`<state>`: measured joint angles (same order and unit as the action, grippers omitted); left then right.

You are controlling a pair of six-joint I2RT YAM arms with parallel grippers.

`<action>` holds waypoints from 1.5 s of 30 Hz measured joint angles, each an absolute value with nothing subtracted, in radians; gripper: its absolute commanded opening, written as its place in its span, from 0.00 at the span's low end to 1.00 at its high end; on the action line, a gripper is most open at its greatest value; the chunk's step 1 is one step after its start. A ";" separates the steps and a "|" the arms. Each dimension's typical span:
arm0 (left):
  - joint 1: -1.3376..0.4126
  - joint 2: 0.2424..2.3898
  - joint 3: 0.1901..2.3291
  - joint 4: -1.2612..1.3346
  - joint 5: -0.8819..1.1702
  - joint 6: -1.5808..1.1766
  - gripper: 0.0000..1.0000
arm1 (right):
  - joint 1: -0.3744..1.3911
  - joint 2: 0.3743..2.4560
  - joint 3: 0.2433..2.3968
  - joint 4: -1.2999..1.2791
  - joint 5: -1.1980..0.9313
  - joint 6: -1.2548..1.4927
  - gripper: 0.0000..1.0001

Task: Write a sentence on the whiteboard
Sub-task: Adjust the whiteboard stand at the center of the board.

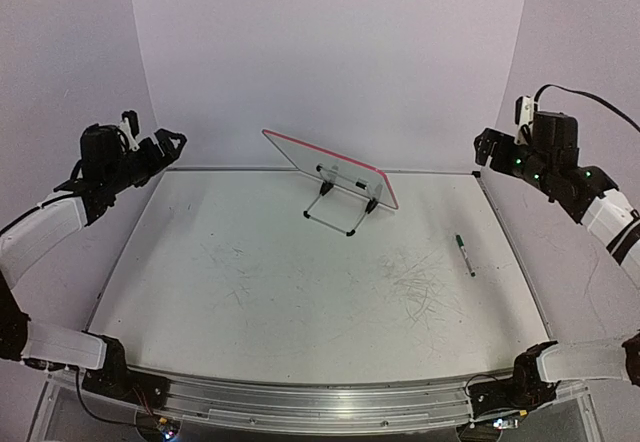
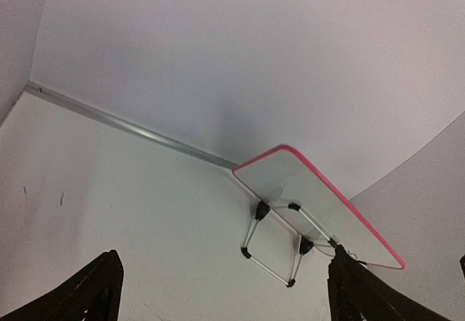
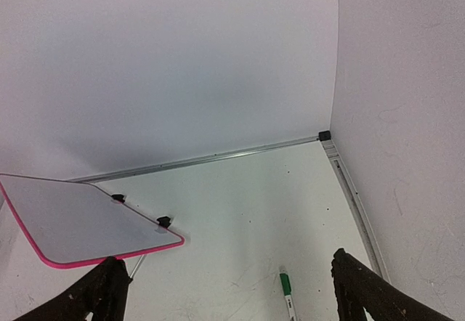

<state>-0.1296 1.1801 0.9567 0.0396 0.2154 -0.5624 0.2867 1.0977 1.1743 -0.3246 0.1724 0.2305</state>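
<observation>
Near the middle of the far edge, the whiteboard [image 1: 330,162] stands tilted. The left gripper [image 1: 155,140], over the far-left corner, and the right gripper [image 1: 495,150], over the far-right corner, both have fingers wide apart.

The scratched white table [image 1: 250,292] carries the propped whiteboard [image 1: 345,167] and a green marker [image 1: 465,255].

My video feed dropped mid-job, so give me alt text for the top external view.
A small pink-framed whiteboard leans on its silver wire stand at the far middle of the white table, no writing visible. A green-and-white marker pen lies to its right; the left gripper and right gripper hover open at the sides.
</observation>
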 measured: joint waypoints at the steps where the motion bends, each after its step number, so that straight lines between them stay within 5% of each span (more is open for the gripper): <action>1: -0.142 1.187 0.939 0.040 0.219 -0.571 0.99 | 0.287 1.114 1.178 -0.327 0.163 0.230 0.98; 5: -0.236 1.215 0.873 0.035 0.224 -0.596 0.99 | 0.287 1.176 1.184 -0.334 0.098 0.226 0.98; 22: -0.847 1.661 0.869 0.268 0.070 -0.481 0.69 | 0.287 1.149 1.154 -0.358 -0.046 0.241 0.98; 34: -0.878 2.192 1.290 0.498 0.000 -0.319 0.66 | 0.287 1.062 1.120 -0.402 -0.042 0.266 0.98; 45: -0.881 2.447 1.560 0.516 -0.067 -0.232 0.73 | 0.287 1.050 1.103 -0.435 -0.037 0.269 0.98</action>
<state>-0.8810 2.4471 1.5604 0.5159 -0.0666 -0.2315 0.2867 1.0504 1.1034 -0.4355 -0.0374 0.2687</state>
